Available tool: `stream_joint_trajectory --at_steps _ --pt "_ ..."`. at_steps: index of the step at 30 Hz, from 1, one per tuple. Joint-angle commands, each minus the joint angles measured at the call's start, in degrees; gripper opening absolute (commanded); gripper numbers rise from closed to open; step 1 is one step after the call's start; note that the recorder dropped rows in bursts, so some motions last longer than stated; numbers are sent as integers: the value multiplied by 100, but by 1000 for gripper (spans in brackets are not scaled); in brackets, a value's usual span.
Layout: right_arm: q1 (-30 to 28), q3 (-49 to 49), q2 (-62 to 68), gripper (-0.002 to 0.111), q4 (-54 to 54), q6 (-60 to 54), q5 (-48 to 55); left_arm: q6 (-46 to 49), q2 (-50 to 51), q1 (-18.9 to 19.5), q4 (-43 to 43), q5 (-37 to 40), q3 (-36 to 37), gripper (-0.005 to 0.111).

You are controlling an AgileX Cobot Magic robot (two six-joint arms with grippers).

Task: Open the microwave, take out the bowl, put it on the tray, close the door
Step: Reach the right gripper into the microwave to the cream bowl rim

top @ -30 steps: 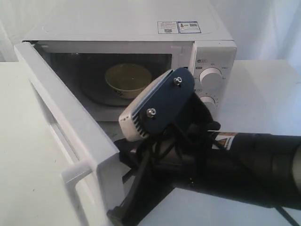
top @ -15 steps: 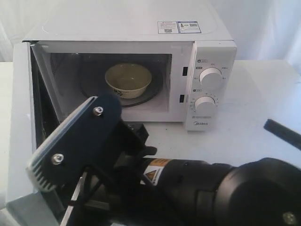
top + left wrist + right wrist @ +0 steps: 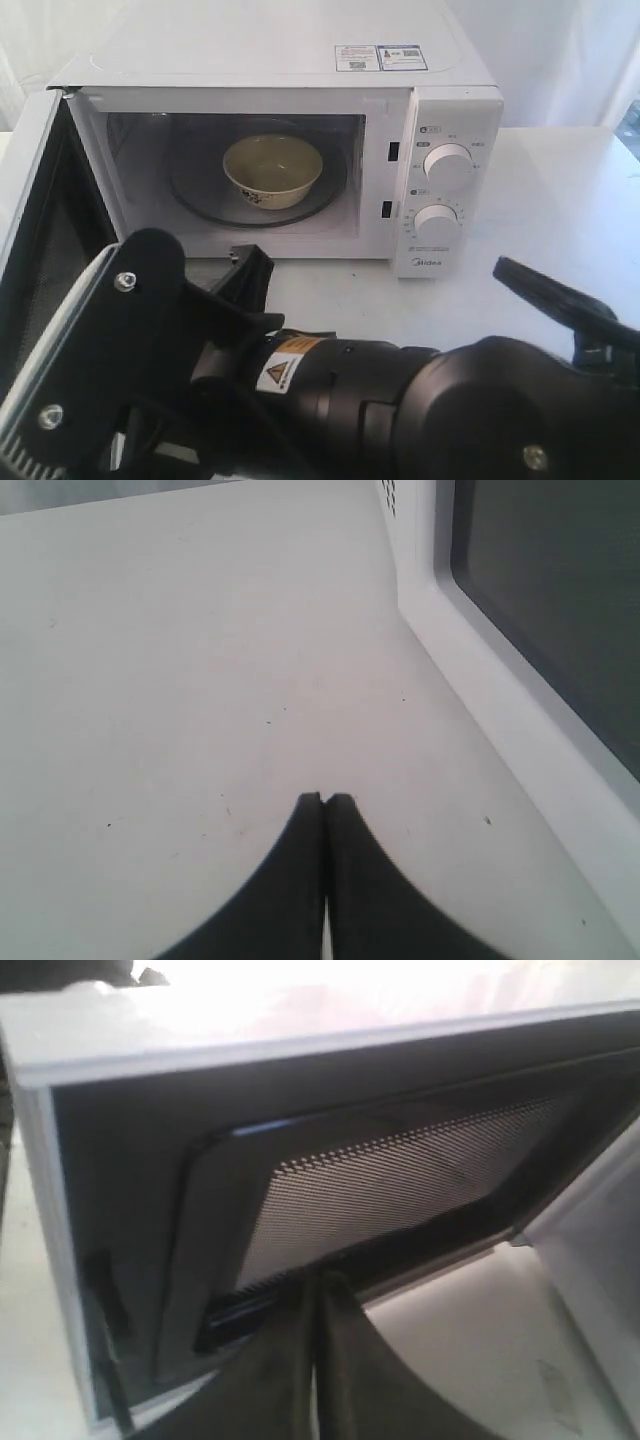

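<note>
The white microwave [image 3: 300, 60] stands at the back with its door [image 3: 40, 200] swung wide to the left, dark inner face showing. The cream bowl [image 3: 272, 170] sits upright on the glass turntable [image 3: 335, 190] inside. My right arm [image 3: 330, 390] reaches across the front toward the door. In the right wrist view my right gripper [image 3: 318, 1278] is shut, its tips at the lower edge of the door's mesh window [image 3: 400, 1170]. My left gripper [image 3: 326, 798] is shut and empty over bare table, beside the door's outer face [image 3: 540, 610]. No tray is in view.
The right arm's wrist camera housing [image 3: 90, 350] fills the lower left of the exterior view. A black arm part [image 3: 550, 295] sticks up at the right. White tabletop [image 3: 560, 200] lies right of the microwave, whose two knobs [image 3: 447, 165] face front.
The door has swung from half open to wide open. My right arm has swept left and toward the camera along with it. The bowl has not moved.
</note>
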Motion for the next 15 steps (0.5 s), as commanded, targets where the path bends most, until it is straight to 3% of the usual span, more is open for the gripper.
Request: stream_joint_trajectory --at_steps 1,7,15 --pt "-406 -19 35 0 -7 -719 -308 -17 -24 -6 -29 11 21 0" --pt "-1033 -19 344 12 380 -2056 -847 -17 -24 -6 -29 11 21 0" --pt "-1167 -19 817 20 1396 -4581 -1706 -17 -24 -6 -29 11 21 0"
